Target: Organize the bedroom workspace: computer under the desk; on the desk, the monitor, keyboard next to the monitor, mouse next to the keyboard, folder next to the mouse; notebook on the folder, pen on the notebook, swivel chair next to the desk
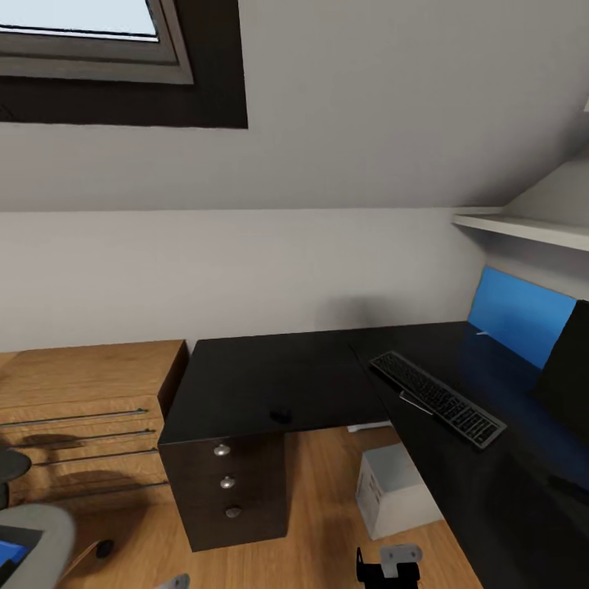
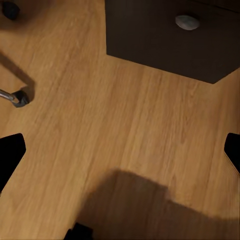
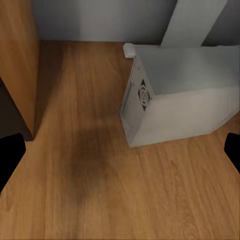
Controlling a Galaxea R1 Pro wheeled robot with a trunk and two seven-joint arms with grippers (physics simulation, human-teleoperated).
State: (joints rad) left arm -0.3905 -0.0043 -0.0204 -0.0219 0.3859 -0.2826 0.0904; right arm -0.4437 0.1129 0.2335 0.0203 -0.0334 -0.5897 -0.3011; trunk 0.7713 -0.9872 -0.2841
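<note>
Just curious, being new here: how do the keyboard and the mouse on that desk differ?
The keyboard is long, flat and grey-keyed; the mouse is a small, rounded black lump. The keyboard lies angled on the desk's right wing, while the mouse sits far from it, near the front edge above the drawers. Both rest on the desk.

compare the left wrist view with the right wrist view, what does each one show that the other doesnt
Left wrist view alone: the round knob of the dark drawer unit, and a chair caster on its metal leg.

Right wrist view alone: the grey computer standing on the floor, the pale wall behind it, and the drawer unit's wooden side.

Both: the wooden floor with a soft shadow across it, and black fingertips of that arm's hand at the two edges of the picture, spread wide with nothing between them.
</note>
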